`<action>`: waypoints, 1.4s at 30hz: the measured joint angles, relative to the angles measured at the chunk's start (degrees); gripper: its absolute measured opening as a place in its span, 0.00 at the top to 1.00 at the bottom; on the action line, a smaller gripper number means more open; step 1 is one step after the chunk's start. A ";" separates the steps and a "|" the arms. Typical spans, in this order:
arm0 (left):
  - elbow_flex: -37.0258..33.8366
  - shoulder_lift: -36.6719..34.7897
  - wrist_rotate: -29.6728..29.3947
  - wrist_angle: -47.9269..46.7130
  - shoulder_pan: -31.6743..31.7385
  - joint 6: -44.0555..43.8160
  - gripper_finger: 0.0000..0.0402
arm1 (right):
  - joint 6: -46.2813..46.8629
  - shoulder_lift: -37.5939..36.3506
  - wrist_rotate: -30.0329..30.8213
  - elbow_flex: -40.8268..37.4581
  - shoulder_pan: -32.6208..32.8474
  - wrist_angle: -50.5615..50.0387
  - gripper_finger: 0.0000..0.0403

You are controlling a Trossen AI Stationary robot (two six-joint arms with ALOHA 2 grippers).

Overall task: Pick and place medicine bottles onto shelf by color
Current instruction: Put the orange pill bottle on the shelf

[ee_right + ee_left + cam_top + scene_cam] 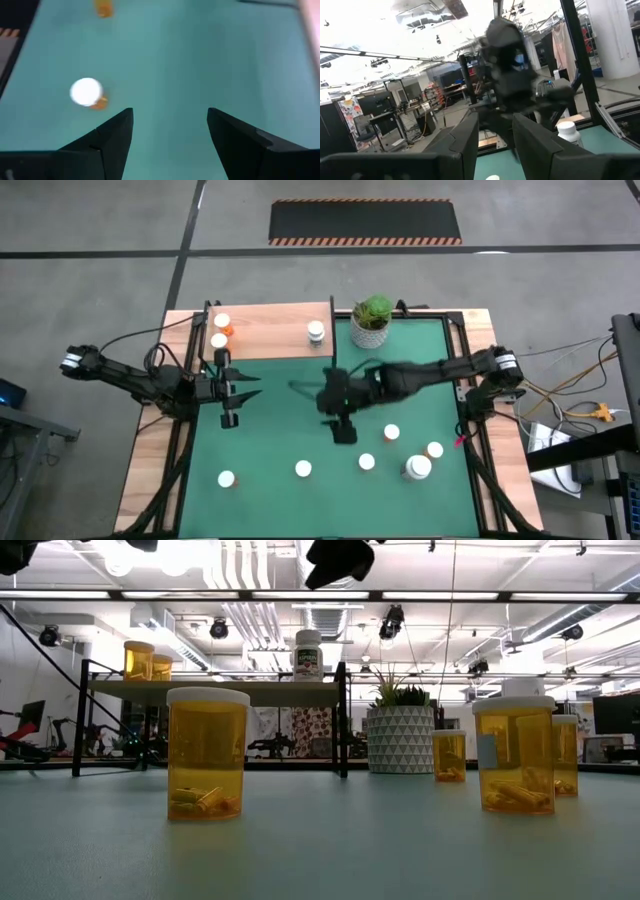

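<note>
While the left gripper [229, 418] hung over the green table mat [270, 420] just in front of the light wooden shelf on thin black posts [265, 330], its dark fingers [465, 145] stood narrowly apart with nothing between them. The right gripper [345, 432] hovered above the middle of the mat, its jaws spread wide and empty. Two orange white-capped pill bottles [221, 330] stood at the shelf's left end, and a white bottle [316, 331] near its right end. Six more white-capped bottles stood on the mat's near part, among them a wider one [418, 468]. A white-potted green plant [371, 322] stood just beside the shelf.
</note>
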 joint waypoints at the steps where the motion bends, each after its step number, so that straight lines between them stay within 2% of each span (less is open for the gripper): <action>1: 0.00 0.04 0.00 -0.04 0.00 0.00 0.74 | -0.12 0.00 -0.28 -1.86 0.99 2.66 0.39; 5: 0.00 0.38 0.02 -0.06 -0.03 0.02 0.74 | 1.34 0.37 -0.39 -8.76 4.44 13.96 0.35; 8: 0.00 0.30 0.01 0.02 -0.04 0.15 0.74 | 2.57 1.42 -0.36 -11.55 6.20 18.81 0.28; 14: 0.00 0.23 0.02 -0.09 -0.04 -0.80 0.74 | 2.18 6.15 -0.22 -12.24 9.10 24.49 0.16; 19: 0.00 0.92 0.56 -0.07 -0.04 -2.74 0.74 | 0.72 11.48 -0.30 -11.86 9.93 26.96 0.13; 22: 0.00 1.11 0.66 -0.06 -0.02 -2.84 0.74 | 1.03 13.73 -0.28 -11.47 9.75 28.16 0.13; 27: 0.00 1.20 0.70 -0.13 0.00 -2.86 0.74 | 1.41 17.88 -4.75 -11.39 9.83 35.97 0.16; 35: 0.00 0.70 1.14 -0.12 0.00 -2.84 0.74 | 2.27 20.74 -4.59 -11.39 8.99 40.01 0.21; 42: 0.00 0.33 1.29 -0.11 0.00 -2.82 0.74 | 2.49 20.68 -4.80 -11.21 8.92 40.07 0.39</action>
